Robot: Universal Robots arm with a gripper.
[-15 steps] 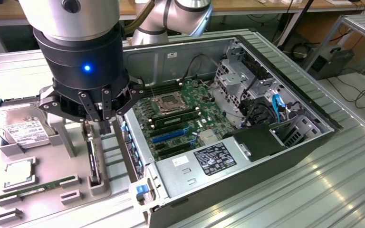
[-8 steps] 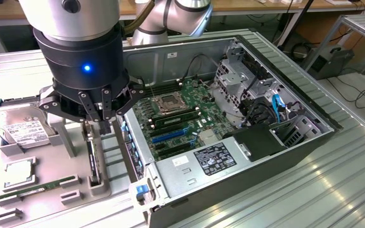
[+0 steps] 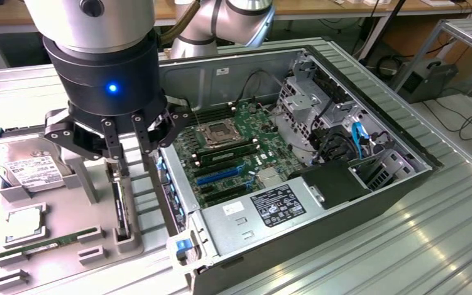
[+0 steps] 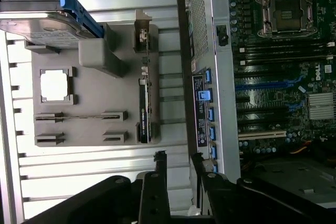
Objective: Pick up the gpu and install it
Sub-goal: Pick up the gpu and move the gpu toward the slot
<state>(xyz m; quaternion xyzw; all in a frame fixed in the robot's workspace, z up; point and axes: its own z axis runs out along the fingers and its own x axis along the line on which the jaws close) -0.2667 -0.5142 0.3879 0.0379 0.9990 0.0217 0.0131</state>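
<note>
The gpu (image 3: 121,206) is a slim black card standing on edge in a slot of the grey holder tray (image 3: 64,258), beside the open computer case. In the wrist view the gpu (image 4: 143,111) shows edge-on, with its metal bracket at one end. My gripper (image 3: 129,152) hangs to the case side of the card, a short way higher than its upper edge. In the wrist view my gripper (image 4: 177,156) is open, with a clear gap and nothing between the fingers. The motherboard (image 3: 228,153) lies exposed inside the case, with blue expansion slots (image 3: 219,175) near its front part.
On the tray sit a silver hard drive (image 3: 27,166), a square processor chip (image 3: 24,218) and a thin green RAM stick (image 3: 43,244). The case wall (image 3: 174,196) rises right next to the card's slot. A power supply (image 3: 277,206) and drive cage (image 3: 302,104) fill the case's far side.
</note>
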